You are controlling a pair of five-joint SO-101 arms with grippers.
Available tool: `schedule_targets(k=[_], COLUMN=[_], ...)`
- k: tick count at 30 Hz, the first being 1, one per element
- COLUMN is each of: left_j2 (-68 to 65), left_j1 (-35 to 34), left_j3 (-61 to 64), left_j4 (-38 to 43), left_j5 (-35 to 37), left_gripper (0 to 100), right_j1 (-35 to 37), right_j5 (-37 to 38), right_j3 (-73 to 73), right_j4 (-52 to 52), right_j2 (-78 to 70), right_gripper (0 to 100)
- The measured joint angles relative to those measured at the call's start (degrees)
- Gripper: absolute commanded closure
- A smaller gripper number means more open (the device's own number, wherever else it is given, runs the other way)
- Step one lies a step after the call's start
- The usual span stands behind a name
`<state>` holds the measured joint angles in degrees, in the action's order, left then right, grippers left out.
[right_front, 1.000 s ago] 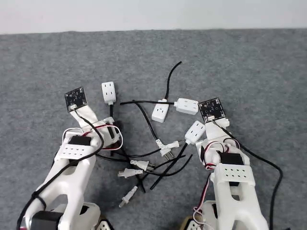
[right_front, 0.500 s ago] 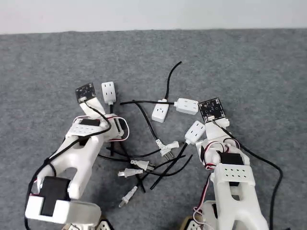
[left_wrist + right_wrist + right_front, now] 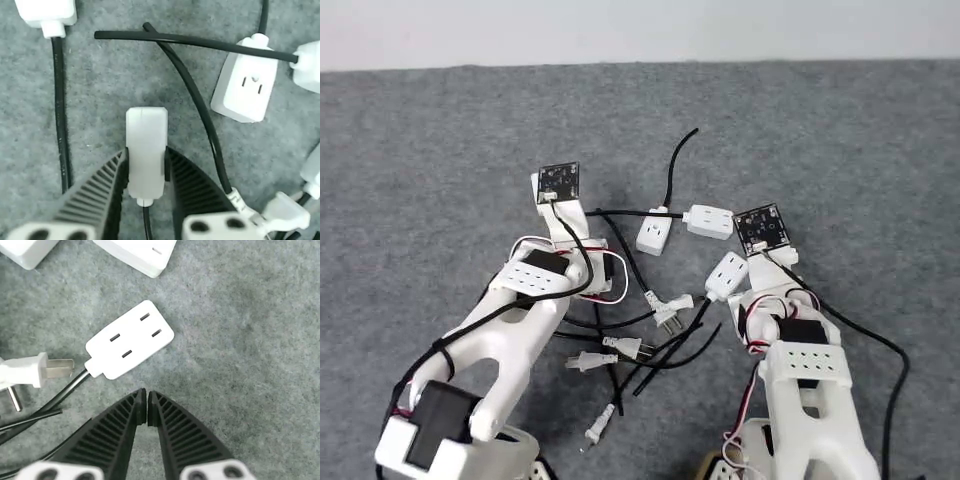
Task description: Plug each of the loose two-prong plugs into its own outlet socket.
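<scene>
My left gripper (image 3: 145,155) is shut on a white cord-end block (image 3: 146,130) with a black cord; its face is hidden, so plug or socket is unclear. Beyond it lie a white three-slot socket (image 3: 245,87) and another white block (image 3: 45,12). My right gripper (image 3: 147,407) is shut and empty, just short of a white two-outlet socket (image 3: 130,339). A two-prong plug (image 3: 30,371) lies beside that socket's cord end. From above, loose plugs (image 3: 670,305) (image 3: 605,352) (image 3: 600,425) lie between the arms, with sockets (image 3: 654,232) (image 3: 710,221) (image 3: 727,274) further back.
Black cords (image 3: 620,250) cross and tangle over the grey carpet (image 3: 840,140) between the two arms. One thin cord (image 3: 190,40) runs across above the held block. Open carpet spreads at the back and to both far sides.
The left arm has swung right and forward toward the middle, over the cords. The nearest loose plug shifted slightly. The right arm has stayed still.
</scene>
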<state>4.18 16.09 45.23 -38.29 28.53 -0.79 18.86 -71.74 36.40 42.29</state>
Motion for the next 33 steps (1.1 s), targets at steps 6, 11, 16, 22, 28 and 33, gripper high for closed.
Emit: schedule_targets(k=[6,11,16,22,28,33], left_j2=[0.2,1.1,1.1,0.6,4.7,15.6], left_j1=[-1.3,-4.1,-5.1,-7.7,-10.8,-11.5], left_j3=[0.9,1.8,1.7,2.9,1.1,0.6], left_j4=[0.1,-0.8,-4.0,-9.5,-13.5,-18.5], left_j5=[0.3,-0.2,-4.2,-9.1,-10.0,-12.5], left_gripper=[98,93,79,79,83,84], right_j1=[0.0,0.0,0.0,0.0,0.0,0.0], right_j5=[0.0,0.0,0.0,0.0,0.0,0.0], right_j3=[0.0,0.0,0.0,0.0,0.0,0.0], right_j4=[0.0,0.0,0.0,0.0,0.0,0.0], right_j2=[0.0,0.0,0.0,0.0,0.0,0.0], right_gripper=[98.9,98.9,98.9,98.9,98.9,98.9])
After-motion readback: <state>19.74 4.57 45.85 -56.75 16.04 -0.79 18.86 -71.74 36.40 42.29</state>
